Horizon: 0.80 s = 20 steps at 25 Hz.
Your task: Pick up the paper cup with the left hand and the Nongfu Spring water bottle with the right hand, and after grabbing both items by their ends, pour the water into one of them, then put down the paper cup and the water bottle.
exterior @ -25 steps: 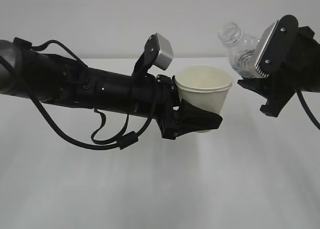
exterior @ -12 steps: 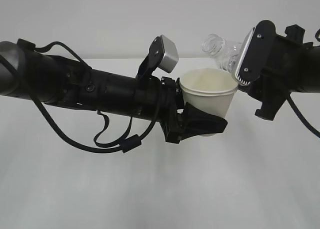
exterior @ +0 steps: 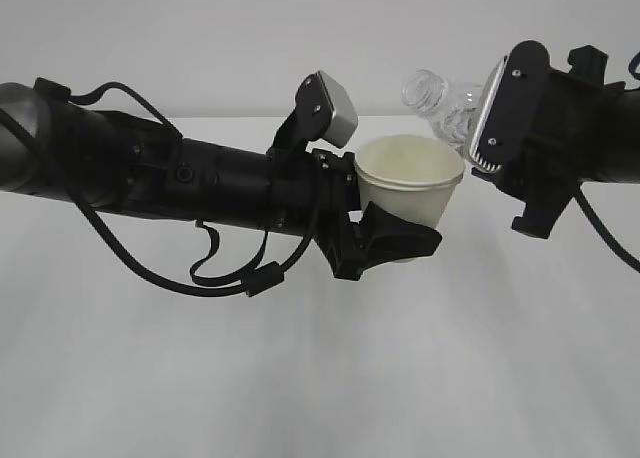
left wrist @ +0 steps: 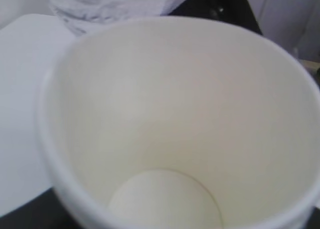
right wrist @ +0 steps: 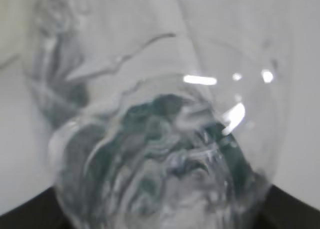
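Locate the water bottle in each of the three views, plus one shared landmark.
Exterior: water bottle upper right, tilted, neck toward the left, behind the paper cup.
Left wrist: clear ribbed body along the top edge, beyond the cup rim.
Right wrist: fills the frame, close up.
Shared landmark: the cup, but not in the right wrist view.

The paper cup (exterior: 410, 183) looks matt and smooth inside; the Nongfu Spring water bottle (exterior: 445, 103) is glossy, clear, ribbed plastic.
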### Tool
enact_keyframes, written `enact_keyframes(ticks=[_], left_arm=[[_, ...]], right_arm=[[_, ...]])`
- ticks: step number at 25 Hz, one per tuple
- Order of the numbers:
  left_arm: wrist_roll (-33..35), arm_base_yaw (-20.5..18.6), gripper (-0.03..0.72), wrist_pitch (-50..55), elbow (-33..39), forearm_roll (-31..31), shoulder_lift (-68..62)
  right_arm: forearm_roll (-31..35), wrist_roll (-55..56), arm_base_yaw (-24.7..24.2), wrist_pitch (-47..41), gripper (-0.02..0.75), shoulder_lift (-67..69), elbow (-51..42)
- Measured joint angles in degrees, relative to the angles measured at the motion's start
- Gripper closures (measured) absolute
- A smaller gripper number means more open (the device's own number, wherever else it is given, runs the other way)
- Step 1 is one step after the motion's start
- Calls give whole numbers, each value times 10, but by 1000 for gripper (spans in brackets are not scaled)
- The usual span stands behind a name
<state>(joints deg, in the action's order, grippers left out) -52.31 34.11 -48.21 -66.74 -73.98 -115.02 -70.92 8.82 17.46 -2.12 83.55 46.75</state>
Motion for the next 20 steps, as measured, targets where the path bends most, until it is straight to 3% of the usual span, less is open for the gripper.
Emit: enact_keyframes(ticks=[9, 20], left_arm=[[30, -7, 225, 14, 0, 76, 0], [33, -12, 225, 16, 2, 82, 0]], right_arm=[[-10, 1, 0, 1, 290, 0, 25], [-58, 3, 0, 1, 290, 0, 25]])
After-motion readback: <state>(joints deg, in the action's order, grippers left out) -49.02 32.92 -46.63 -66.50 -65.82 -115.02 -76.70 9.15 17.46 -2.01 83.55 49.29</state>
